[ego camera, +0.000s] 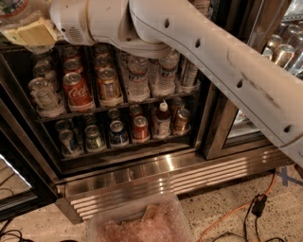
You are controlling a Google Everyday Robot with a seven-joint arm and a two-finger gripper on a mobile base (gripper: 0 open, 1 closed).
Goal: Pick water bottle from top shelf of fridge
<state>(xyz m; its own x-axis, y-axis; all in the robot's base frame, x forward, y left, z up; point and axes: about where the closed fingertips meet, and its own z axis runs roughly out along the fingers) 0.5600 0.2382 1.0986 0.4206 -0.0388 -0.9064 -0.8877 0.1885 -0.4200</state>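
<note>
One water bottle (10, 6), label unreadable, at fridge (142, 175) upper left, at the gripper's fingers; whether it grips cannot be told. One red Coca-Cola can (76, 90) on a lower rack (142, 101).

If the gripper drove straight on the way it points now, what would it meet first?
Probably the water bottle. The gripper sits at the upper left, pointing left into the fridge, and the bottle's clear body lies right at its tip; whether they already touch is unclear.
</note>
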